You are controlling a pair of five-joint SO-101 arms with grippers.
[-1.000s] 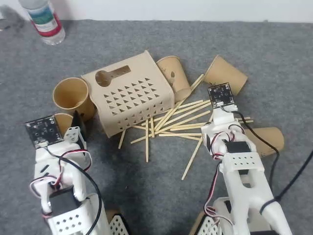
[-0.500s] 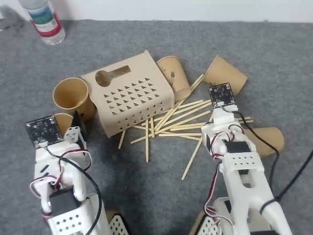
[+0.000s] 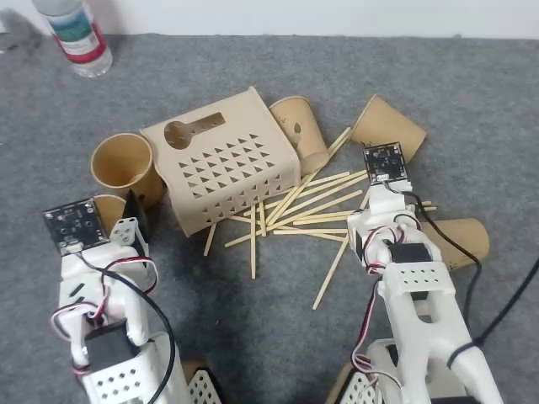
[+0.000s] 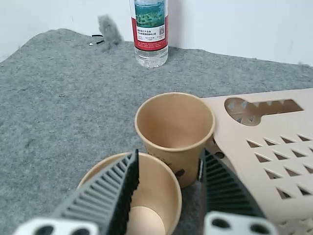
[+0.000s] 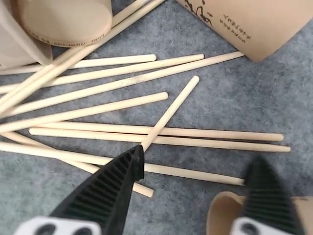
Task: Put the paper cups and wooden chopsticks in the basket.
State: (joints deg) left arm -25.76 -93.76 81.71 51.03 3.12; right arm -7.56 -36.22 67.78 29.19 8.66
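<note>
Chopsticks (image 3: 312,206) lie in a messy pile on the grey mat (image 3: 253,337), between the tipped-over basket (image 3: 223,160) and the right claw (image 5: 198,159). That claw hangs right over them, with its two fingers wide apart and nothing in it. Most sticks run long-ways from one finger toward the other, so I think it must turn before it can pinch one. The left claw (image 4: 167,156) is far from the sticks, spread open at a paper cup (image 4: 156,200).
</note>
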